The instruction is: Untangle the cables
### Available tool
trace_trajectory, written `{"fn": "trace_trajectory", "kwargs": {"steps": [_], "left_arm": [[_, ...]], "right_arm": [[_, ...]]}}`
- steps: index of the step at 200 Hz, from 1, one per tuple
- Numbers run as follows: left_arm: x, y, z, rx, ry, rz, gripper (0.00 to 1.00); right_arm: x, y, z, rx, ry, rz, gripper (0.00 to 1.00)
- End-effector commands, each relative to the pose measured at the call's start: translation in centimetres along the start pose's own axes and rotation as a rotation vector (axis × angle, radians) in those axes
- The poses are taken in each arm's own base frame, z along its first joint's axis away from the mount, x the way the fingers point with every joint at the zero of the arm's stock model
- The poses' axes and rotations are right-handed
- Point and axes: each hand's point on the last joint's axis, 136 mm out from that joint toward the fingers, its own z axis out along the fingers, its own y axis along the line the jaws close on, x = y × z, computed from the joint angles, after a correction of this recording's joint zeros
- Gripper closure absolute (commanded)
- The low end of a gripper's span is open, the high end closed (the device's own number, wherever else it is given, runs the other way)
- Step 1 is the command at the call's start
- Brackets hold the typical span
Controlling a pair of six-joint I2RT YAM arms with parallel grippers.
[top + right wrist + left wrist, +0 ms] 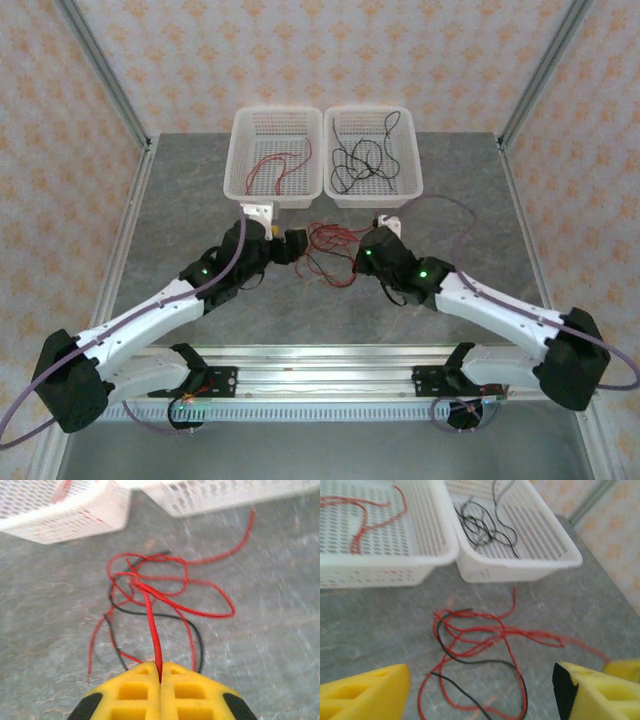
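One red cable [152, 620], pinched in right claw [160, 669]

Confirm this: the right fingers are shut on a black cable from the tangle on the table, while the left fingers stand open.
Not black: the right wrist view shows the right fingers shut on a red cable from the tangle on the table. The left fingers do stand open.

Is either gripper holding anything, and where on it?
The right gripper pinches a red cable on a strand leading out of the tangle; the left gripper holds nothing.
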Motion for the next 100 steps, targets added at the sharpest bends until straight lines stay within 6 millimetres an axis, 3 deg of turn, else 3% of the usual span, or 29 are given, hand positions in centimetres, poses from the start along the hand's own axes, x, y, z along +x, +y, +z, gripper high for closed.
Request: {"fn": "trace_trajectory", "kwargs": {"steps": [1,50,100], "left_arm": [[-0.4,-2.3,0.2,0.098,-0.061,0.016,0.24],[1.1,-3.8,1.3,0.113,-0.078,0.128,0.24],[0.2,-4.2,1.7,0.1,-0.148,0.196,0.24]], "right_arm": [[-3.6,3.0,-2.8,-0.12,-0.108,-0.171,1.0],[-6.9,7.7,-7.1,-0.336,-0.23,-0.365,1.0],[-8.2,10.9,-10.1,-0.493,-0.308,-0.494,1.0]]}}
